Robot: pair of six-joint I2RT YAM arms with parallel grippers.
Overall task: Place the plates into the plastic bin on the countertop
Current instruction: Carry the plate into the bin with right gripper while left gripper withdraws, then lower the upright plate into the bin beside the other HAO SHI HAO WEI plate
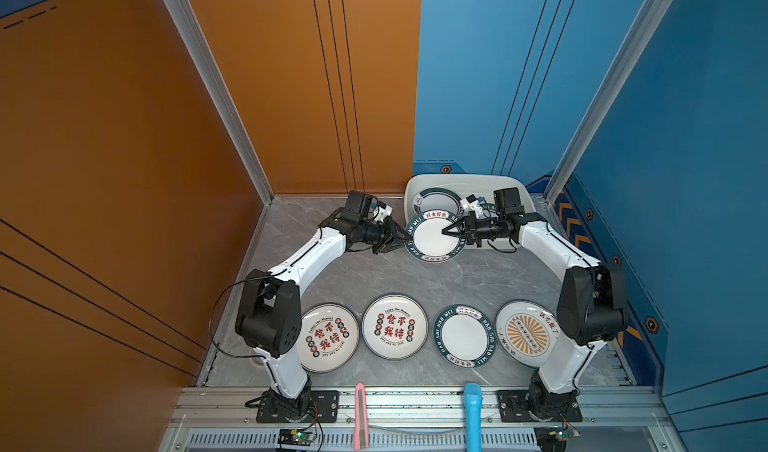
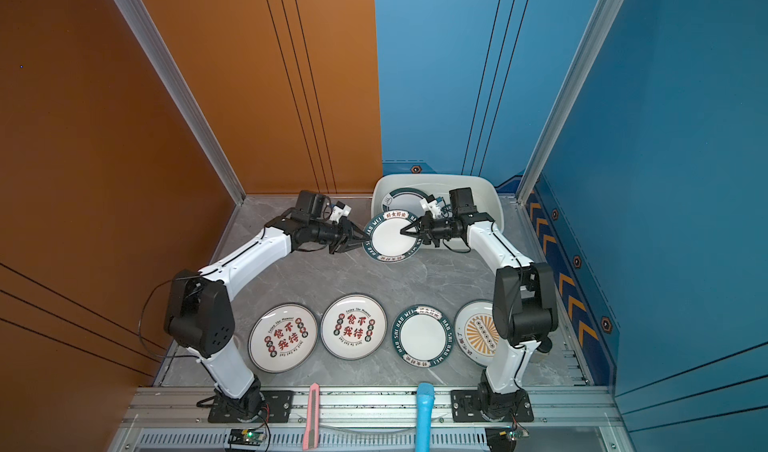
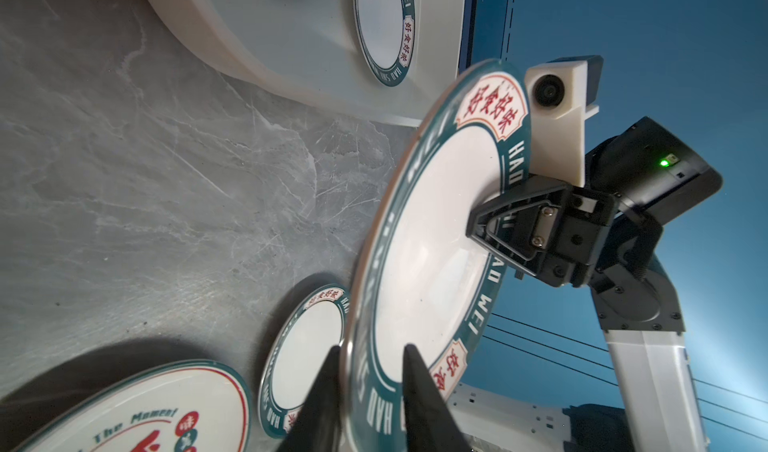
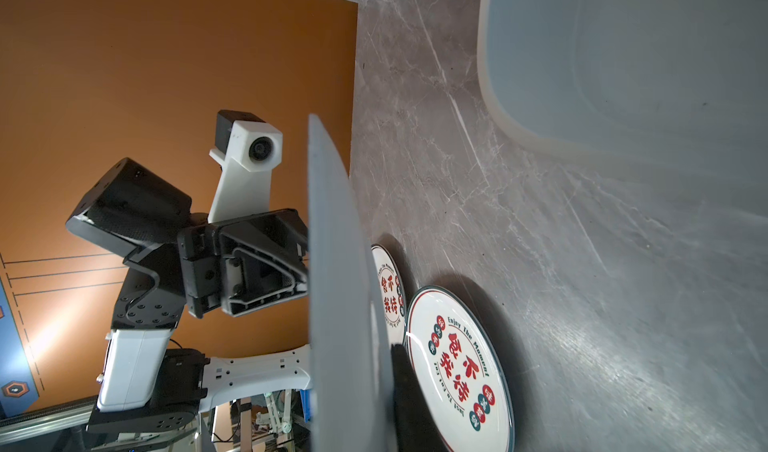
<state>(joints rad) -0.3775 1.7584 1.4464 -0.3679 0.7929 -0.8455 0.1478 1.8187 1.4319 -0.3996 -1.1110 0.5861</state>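
Plate [image 1: 428,244] rim pinched inside right end effector [image 1: 445,232].

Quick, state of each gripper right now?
Left gripper: open, straddling the rim of the green-rimmed plate.
Right gripper: shut on the same plate.

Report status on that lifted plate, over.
Right gripper shut on green-rimmed plate; left gripper open, straddling its opposite edge. Plate aloft before plastic bin, not yet in. Other plates already inside bin; path looks clear.
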